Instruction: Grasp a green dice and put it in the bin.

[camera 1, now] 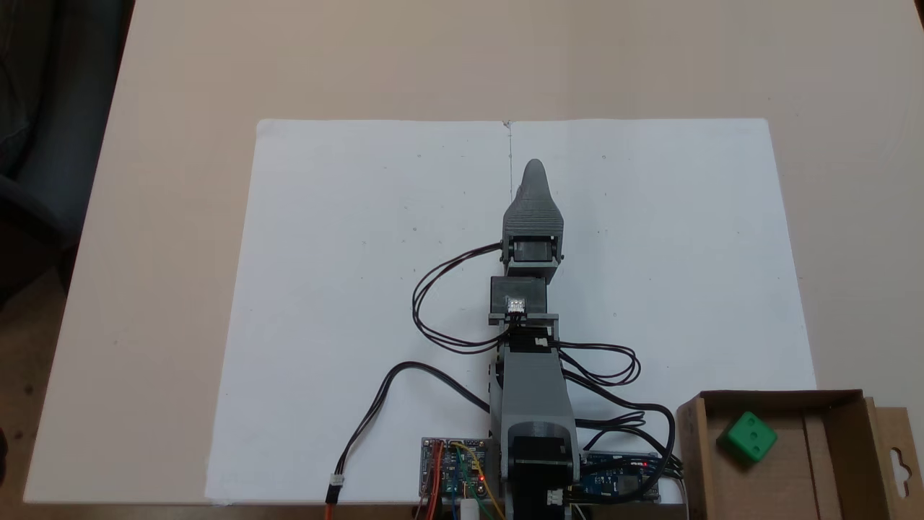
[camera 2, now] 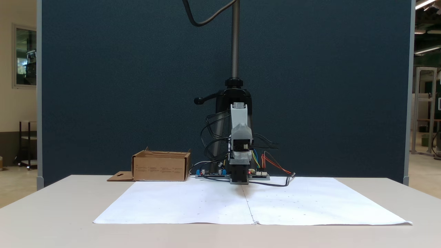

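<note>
Dark blue partition panelling (camera 2: 120,86) closed off the scene behind a beige desk (camera 1: 144,217), and a white paper sheet (camera 1: 346,289) covered the desk's working area in both fixed views. At the desk's near edge in the view from above, the arm (camera 1: 533,404) stood on its base among circuit boards (camera 1: 455,466) and black cables (camera 1: 433,303), and it stretched straight along the sheet's centre crease.

**Status of the task items.** The green dice (camera 1: 747,436) lay inside the bin (camera 1: 693,448), on the bin floor near its left wall as the view from above showed it, with a two-pip face turned up. The bin sat at the lower right corner of that view, just beside the base, and its hang-hole flap (camera 1: 899,455) was folded outward. In the front view the bin (camera 2: 161,167) appeared left of the arm, and its walls hid the dice.

**Status of the hand.** The hand (camera 1: 534,173) hung over bare paper, well apart from the bin, and held nothing. Its jaws lay one behind the other for both cameras, so whether they stood wide or narrow could not be told.

**Step in hand.** Judged from this layout, the placing step was complete and the arm sat in a rest-like pose.

**Next move.** No further grasp appeared necessary. Any further action would probably have been limited to keeping the arm parked clear of the bin.
</note>
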`<state>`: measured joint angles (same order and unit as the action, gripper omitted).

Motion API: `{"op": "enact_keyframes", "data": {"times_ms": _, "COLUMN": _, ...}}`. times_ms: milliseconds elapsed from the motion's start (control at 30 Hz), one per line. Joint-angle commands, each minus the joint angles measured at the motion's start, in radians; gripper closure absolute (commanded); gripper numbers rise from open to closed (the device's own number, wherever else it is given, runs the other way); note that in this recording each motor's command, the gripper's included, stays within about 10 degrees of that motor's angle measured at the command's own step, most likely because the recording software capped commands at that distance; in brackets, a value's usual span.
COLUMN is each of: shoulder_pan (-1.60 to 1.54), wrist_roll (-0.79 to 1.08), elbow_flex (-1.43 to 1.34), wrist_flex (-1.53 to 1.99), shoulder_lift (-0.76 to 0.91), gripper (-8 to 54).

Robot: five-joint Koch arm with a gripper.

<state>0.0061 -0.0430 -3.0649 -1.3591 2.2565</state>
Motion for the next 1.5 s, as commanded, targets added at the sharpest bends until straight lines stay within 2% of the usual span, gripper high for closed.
{"op": "enact_keyframes", "data": {"times_ms": 0, "shoulder_pan": 0.02, "wrist_roll": 0.074, "elbow_flex": -0.071, "wrist_flex": -0.165, "shoulder_lift": 0.118, "gripper": 2.0}}
{"op": "enact_keyframes", "data": {"times_ms": 367, "shoulder_pan": 0.021, "wrist_roll": 0.077, "elbow_flex": -0.069, "wrist_flex": -0.463, "shoulder_lift": 0.118, "gripper": 1.2}}
{"op": "enact_keyframes", "data": {"times_ms": 1467, "shoulder_pan": 0.032, "wrist_roll": 0.077, "elbow_flex": -0.069, "wrist_flex": -0.454, "shoulder_lift": 0.114, "gripper": 0.8}}
